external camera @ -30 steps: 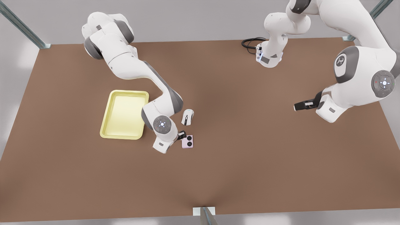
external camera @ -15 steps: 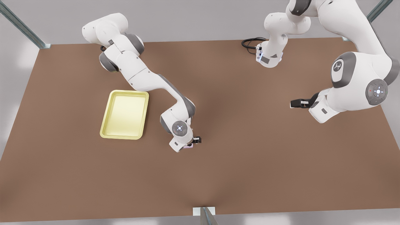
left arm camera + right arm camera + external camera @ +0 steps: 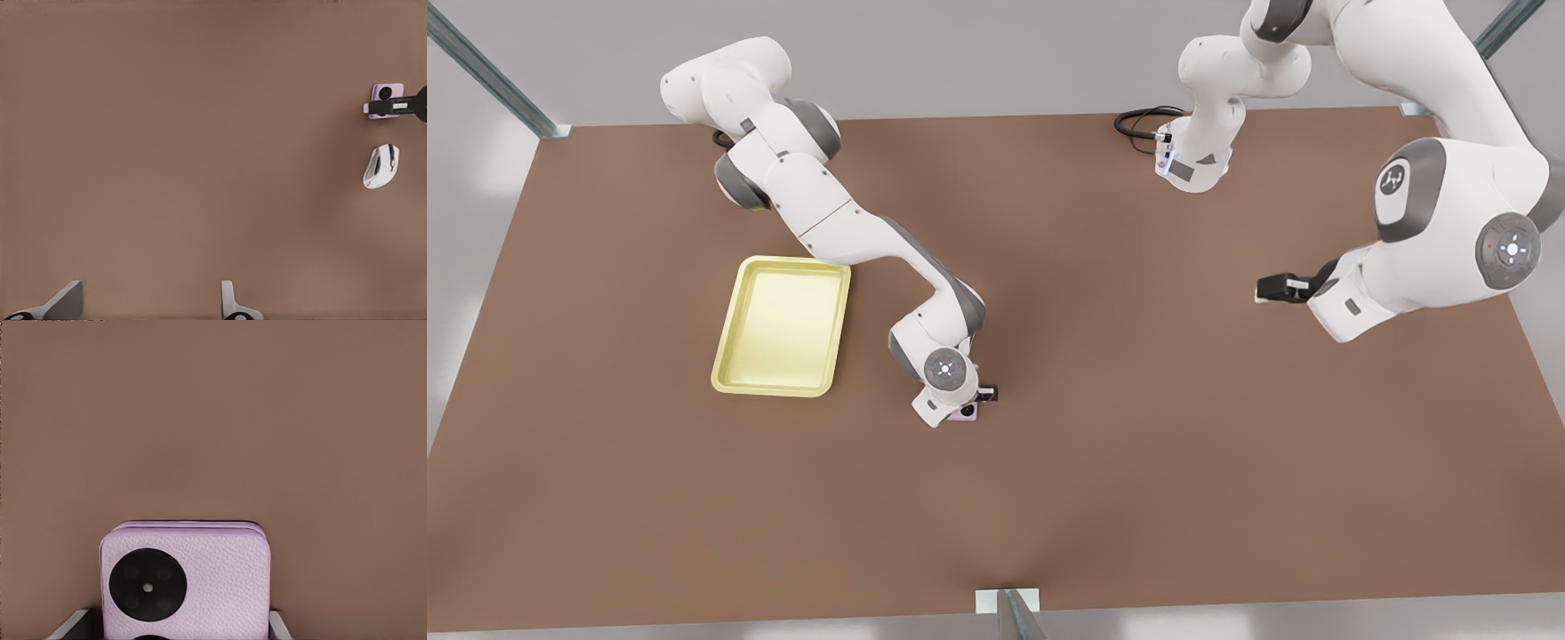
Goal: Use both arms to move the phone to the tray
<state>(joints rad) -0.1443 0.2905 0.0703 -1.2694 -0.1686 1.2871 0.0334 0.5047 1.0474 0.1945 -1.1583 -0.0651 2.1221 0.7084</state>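
Brown tabletop [image 3: 1138,444]: my right gripper [image 3: 967,405] straddles the lilac leather-textured phone [image 3: 187,587], fingers not yet closed, beside the bare pale yellow tray [image 3: 725,378]. Left gripper [image 3: 1272,289] waits, spread.

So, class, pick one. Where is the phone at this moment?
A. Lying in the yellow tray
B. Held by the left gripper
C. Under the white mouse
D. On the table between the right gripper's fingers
D: the phone lies on the table, flanked by the right gripper fingers, beside the tray.
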